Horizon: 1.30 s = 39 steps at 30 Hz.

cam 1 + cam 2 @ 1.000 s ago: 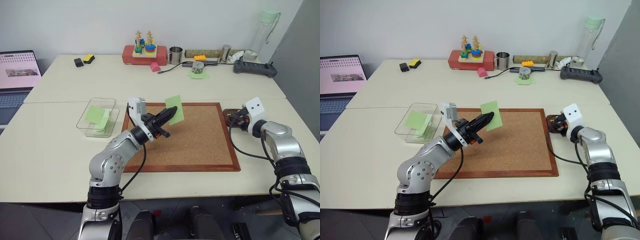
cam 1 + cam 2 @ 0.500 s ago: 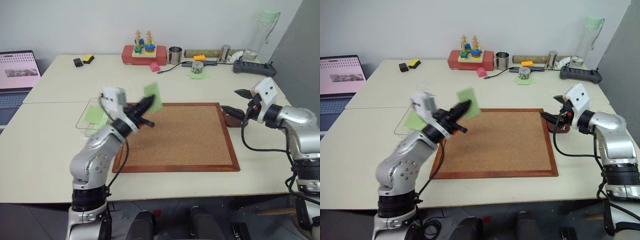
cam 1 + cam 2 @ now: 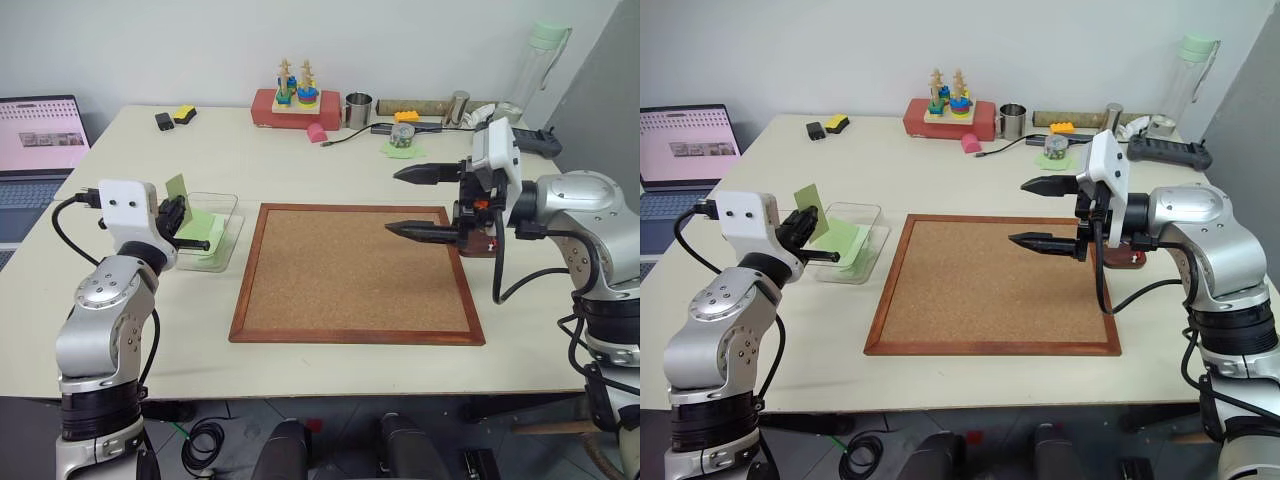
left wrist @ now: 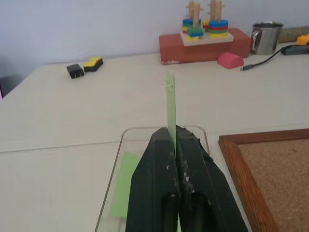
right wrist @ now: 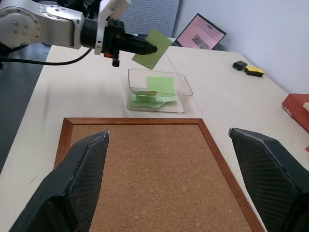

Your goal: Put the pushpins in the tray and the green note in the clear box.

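My left gripper (image 4: 175,133) is shut on the green note (image 4: 170,104), which stands upright on edge in its tips. It hovers at the near left side of the clear box (image 3: 222,238), which has other green notes (image 5: 153,92) lying inside. My right gripper (image 3: 390,200) is open wide, pointing left over the right part of the cork board (image 3: 350,270), with nothing between its fingers (image 5: 75,181). The dark brown tray (image 3: 1135,259) peeks out behind the right wrist, mostly hidden. The pushpins are hidden.
A laptop (image 3: 40,135) stands at the far left. Along the table's back edge are a red ring-stacking toy (image 3: 293,100), a metal cup (image 3: 358,108), a cable, a black device (image 3: 1168,152) and a tall clear bottle (image 3: 535,65).
My left arm swung left with the green note, from over the cork board to beside the clear box. My right gripper rose from the tray, opened wide and turned left over the board.
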### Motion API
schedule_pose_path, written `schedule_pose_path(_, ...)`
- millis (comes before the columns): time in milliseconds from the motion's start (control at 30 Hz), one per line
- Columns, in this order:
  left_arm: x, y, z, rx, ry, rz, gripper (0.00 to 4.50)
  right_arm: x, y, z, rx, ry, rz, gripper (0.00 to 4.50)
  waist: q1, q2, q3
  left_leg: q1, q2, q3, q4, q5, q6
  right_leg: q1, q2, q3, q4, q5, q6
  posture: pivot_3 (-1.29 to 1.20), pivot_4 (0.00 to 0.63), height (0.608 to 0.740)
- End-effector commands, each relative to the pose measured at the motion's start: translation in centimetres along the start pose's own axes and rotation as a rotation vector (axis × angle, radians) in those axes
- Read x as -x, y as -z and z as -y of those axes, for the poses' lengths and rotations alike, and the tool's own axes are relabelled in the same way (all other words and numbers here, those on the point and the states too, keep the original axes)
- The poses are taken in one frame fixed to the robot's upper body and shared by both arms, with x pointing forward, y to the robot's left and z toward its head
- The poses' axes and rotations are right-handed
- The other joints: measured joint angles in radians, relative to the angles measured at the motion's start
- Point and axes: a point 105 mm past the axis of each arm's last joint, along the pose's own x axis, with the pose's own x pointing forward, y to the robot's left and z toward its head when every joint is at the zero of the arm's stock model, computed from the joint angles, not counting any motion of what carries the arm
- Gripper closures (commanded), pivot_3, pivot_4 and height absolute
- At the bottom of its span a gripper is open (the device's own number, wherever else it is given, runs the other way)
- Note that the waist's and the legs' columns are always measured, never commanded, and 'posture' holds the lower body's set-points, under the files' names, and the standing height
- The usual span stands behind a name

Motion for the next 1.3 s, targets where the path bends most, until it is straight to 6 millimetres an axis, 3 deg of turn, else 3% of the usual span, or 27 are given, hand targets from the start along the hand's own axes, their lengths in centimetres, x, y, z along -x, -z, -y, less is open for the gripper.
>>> schedule_pose_path(33,-0.4,-0.5,-0.7,-0.015,-0.009,0.005,4.5,0.0,-1.1,0.1,0.038,-0.012,0.018,0.34,-0.002,0.0,0.0,0.0,0.0,0.0,0.0,0.0,0.0,0.0,0.0,0.0,0.0,0.0,0.0,0.0,0.15,0.74)
schedule_pose_path(467,-0.6,-0.4,-1.1,-0.083,-0.012,-0.012,2.27,0.2,-0.3,-0.5,0.026,-0.03,-0.017,0.3,-0.005,0.0,0.0,0.0,0.001,0.0,-0.001,0.0,0.0,-0.001,0.0,0.0,0.001,0.0,0.0,0.0,0.15,0.74)
schedule_pose_path(600,0.4,-1.9,-1.0,-0.134,0.03,0.015,1.4,0.7,-0.1,-0.4,0.026,-0.021,-0.033,0.3,-0.006,0.0,0.0,0.0,0.001,0.0,-0.001,0.0,0.0,-0.001,0.0,0.0,0.001,0.0,0.0,0.0,0.15,0.74)
schedule_pose_path(700,2.0,-3.0,0.2,-0.212,0.179,0.01,0.83,1.7,0.6,-0.2,0.028,-0.002,-0.078,0.3,-0.007,0.0,0.0,-0.001,0.001,0.0,-0.001,0.0,0.0,-0.002,0.0,0.0,0.001,0.0,-0.001,0.0,0.15,0.74)
schedule_pose_path(833,6.0,-2.4,-0.8,-0.524,0.357,-0.114,0.83,4.7,2.4,-0.1,0.041,0.027,-0.193,0.3,-0.009,-0.001,0.001,-0.001,0.002,0.002,-0.003,-0.001,-0.002,-0.003,-0.001,0.001,0.0,-0.002,-0.004,0.0,0.15,0.74)
schedule_pose_path(967,9.8,-1.2,-3.3,-0.543,0.452,-0.262,0.83,8.6,4.7,-0.1,0.01,0.058,-0.339,0.3,-0.01,-0.001,0.002,-0.002,0.005,0.006,-0.005,-0.001,-0.002,-0.008,-0.003,0.001,0.001,-0.006,-0.01,0.0,0.15,0.74)
schedule_pose_path(1133,12.5,0.6,-7.3,-0.513,0.439,-0.398,0.83,12.8,7.0,-0.3,-0.054,0.105,-0.488,0.3,-0.007,-0.001,0.002,-0.001,0.007,0.006,-0.006,-0.001,-0.002,-0.007,-0.003,0.0,0.002,-0.008,-0.011,0.0,0.15,0.74)
schedule_pose_path(1300,12.6,0.6,-7.8,-0.478,0.448,-0.371,0.83,13.8,7.6,0.1,-0.059,0.156,-0.497,0.3,-0.009,-0.001,0.002,0.0,0.008,0.008,-0.004,-0.001,-0.002,-0.007,-0.003,0.001,0.002,-0.008,-0.011,0.0,0.15,0.74)
